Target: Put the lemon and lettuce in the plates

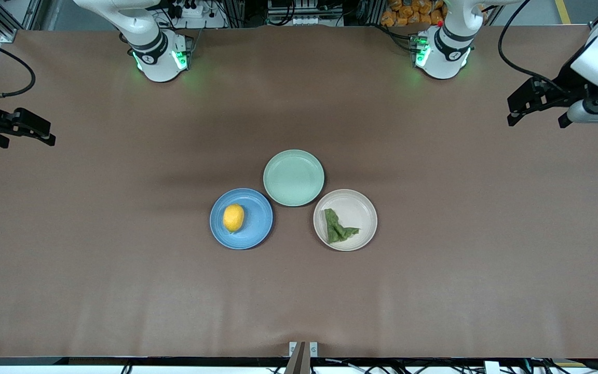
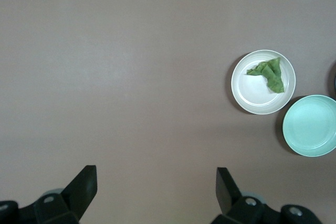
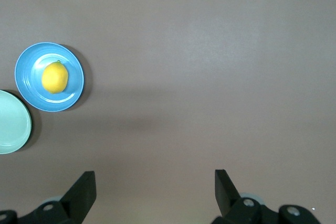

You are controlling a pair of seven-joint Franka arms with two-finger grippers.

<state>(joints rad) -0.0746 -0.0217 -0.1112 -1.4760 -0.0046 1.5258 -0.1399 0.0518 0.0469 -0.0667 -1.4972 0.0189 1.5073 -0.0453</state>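
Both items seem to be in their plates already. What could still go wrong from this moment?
Little remains at risk. The lemon lies on its side in the shallow blue plate; a knock to the table might roll it out. The lettuce lies toward one side of the beige-white plate and is light, so it could shift. The left gripper and right gripper hang open over bare table, away from the plates.

Yellow lemon (image 1: 233, 217), green lettuce (image 1: 337, 226), blue plate (image 1: 260, 224).
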